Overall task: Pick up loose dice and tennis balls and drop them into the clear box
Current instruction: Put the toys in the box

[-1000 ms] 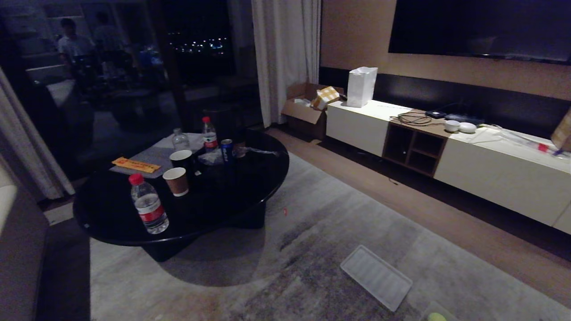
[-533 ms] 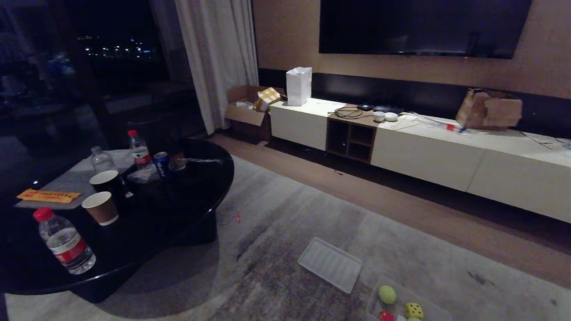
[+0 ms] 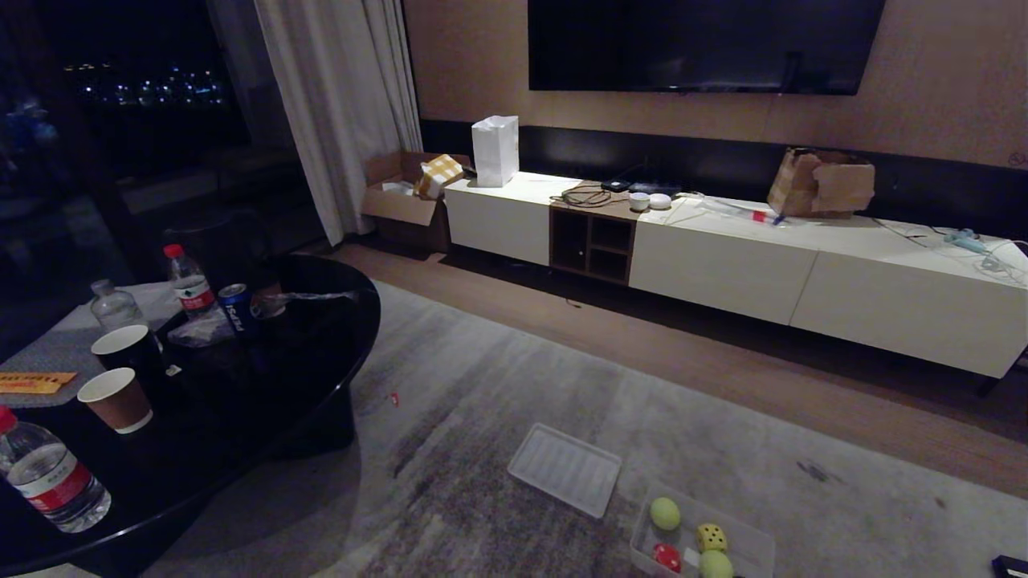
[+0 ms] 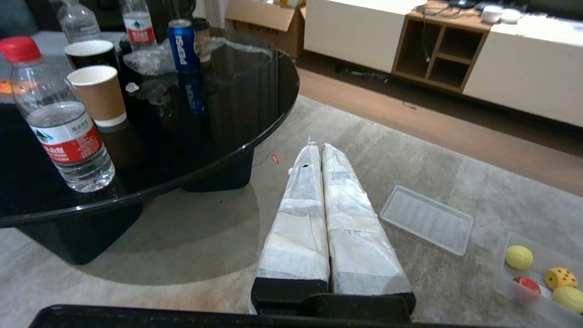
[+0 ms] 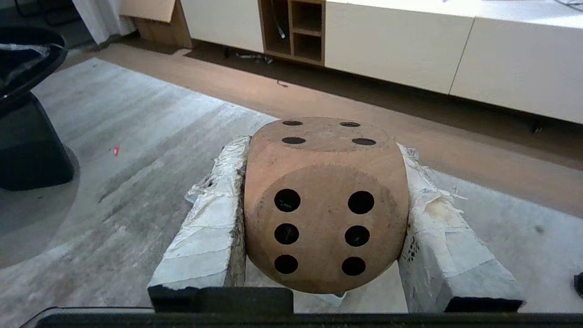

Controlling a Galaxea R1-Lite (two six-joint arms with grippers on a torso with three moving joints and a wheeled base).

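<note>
Right tool (image 5: 325,159) — pointing steeply down above the rug (image 5: 136,136), its two taped fingers (image 5: 214,218) clamped on the flanks of the beige die (image 5: 325,205), six-pip face toward the wrist. Left tool (image 4: 319,150) — likewise pointing steeply down, fingers pressed together, holding nothing, aimed past the black desk (image 4: 255,114). The clear box (image 3: 755,546) sits on the rug beside the flat lid (image 3: 564,469); it contains two tennis balls (image 3: 665,513), a yellow die (image 3: 711,537) and a red die (image 3: 666,556).
</note>
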